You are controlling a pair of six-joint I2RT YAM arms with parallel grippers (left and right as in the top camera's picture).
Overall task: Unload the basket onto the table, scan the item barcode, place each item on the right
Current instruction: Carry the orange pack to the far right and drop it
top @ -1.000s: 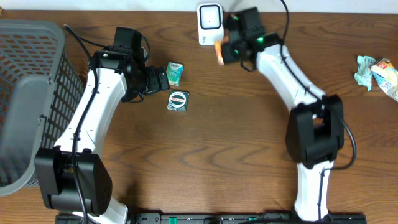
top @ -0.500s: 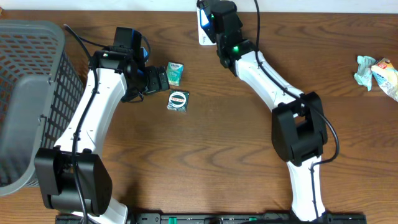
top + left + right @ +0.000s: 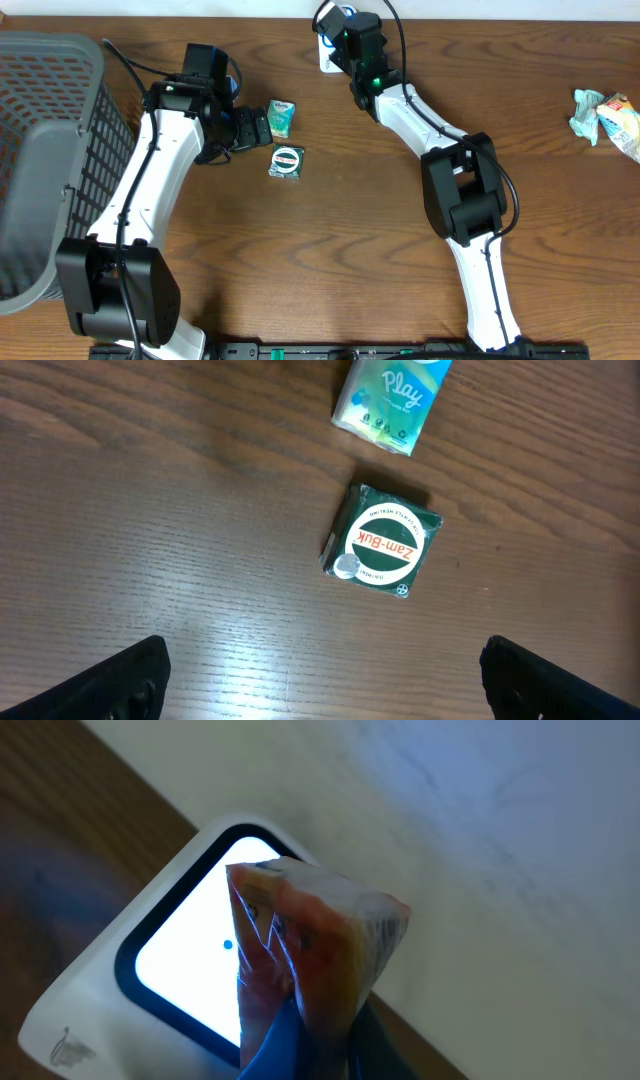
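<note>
Right end effector (image 3: 312, 1038) is clamped shut on a small wrapped snack packet (image 3: 305, 945); fingers pinch its lower end, so its long axis runs up and away from them, across the face of the barcode scanner (image 3: 85, 995); the packet sits between the wrist camera and the scanner's lit window (image 3: 185, 955), just in front of it; contact cannot be told.

Scanner stands at the far edge of the table (image 3: 350, 240), about mid-width; the right arm is stretched over it, the left arm is well apart from it; the right is plainly the working arm.

Packet: clear crinkled film, glossy, orange-red contents, crimped seam at the top corner, wedge-shaped from this angle; likely light and slippery, soft under the pinch; no barcode is legible, and I cannot tell which face is turned to the window.

Scanner: white moulded plastic, rounded corners, dark bezel round a bright white pane with a small blue dot.

Judgement: the scan step is in hand; it depends on the printed code facing that pane squarely.

Left end effector (image 3: 345, 690) is wide open and empty, hovering over a square green Zam-Buk box (image 3: 380, 545) with a Play tissue pack (image 3: 393, 400) just beyond; both lie flat on the wood-grain table, toward the left.
</note>
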